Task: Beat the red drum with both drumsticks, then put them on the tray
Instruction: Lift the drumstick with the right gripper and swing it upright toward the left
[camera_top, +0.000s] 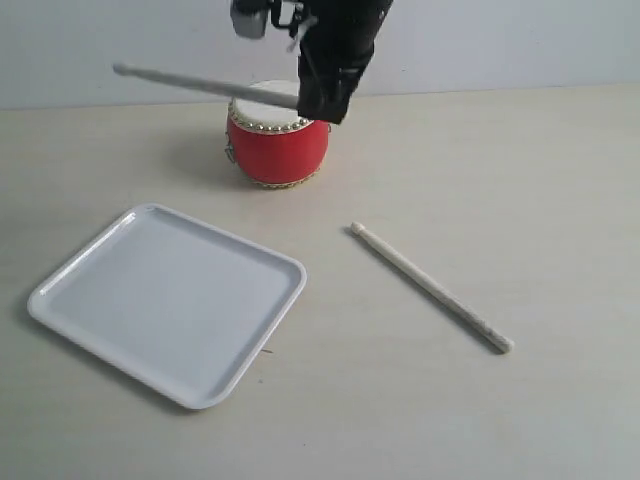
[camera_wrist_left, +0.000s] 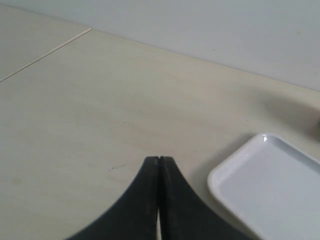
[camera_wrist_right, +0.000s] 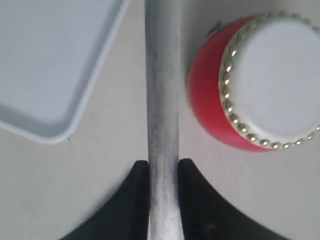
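My right fingers (camera_wrist_right: 131, 200) clamped one stick (camera_top: 200, 85) just above the drum (camera_top: 277, 148). My left fingers (camera_wrist_left: 145, 200) were pressed together, empty. The other stick (camera_top: 430, 287) lay on the counter (camera_top: 540, 170) near the drum. The tray (camera_top: 170, 300), also near the drum, held nothing, so I judged both placings were left to do.

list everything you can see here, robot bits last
drum: 1, red with a cream top, at the back of the table
held drumstick: 1, pale wood, in the air by the drum
loose drumstick: 1, pale wood, lying on the table right of the tray
tray: 1, white, front left of the table, nothing on it
table: 1, beige, under everything
wall: 1, pale grey, behind the table
right gripper: 1, black, jaws shut on the held drumstick
left gripper: 1, black, jaws shut and empty, near a tray corner
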